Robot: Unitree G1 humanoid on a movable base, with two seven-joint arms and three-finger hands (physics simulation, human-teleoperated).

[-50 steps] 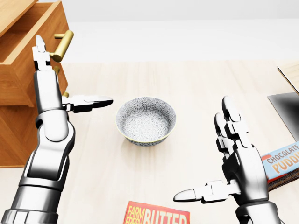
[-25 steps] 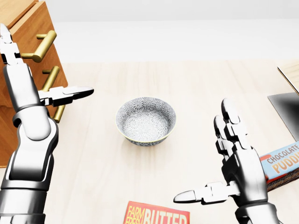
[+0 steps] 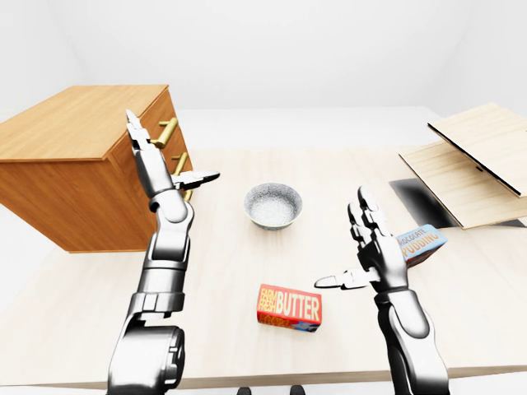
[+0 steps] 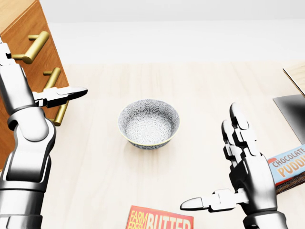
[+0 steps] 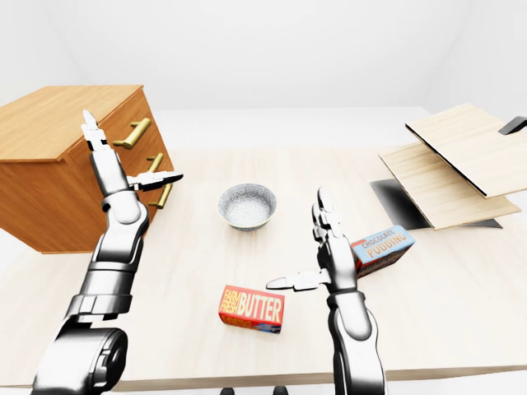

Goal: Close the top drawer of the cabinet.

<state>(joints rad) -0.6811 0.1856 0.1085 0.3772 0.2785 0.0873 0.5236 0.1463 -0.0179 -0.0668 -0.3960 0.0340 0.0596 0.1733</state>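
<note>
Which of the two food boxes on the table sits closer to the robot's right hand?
The chocolate pudding box, right beside the right hand; the butter box lies apart, lower left.

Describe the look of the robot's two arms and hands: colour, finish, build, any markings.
Both arms are glossy chrome-silver, built from rounded segments with dark seams at the joints. The left hand and right hand each have several slim, segmented fingers with tapered silver tips and black gaps between the links. The upper left arm ends in a bulky rounded shell with a dark ring. No cables, sleeves, logos or printed markings show.
</note>
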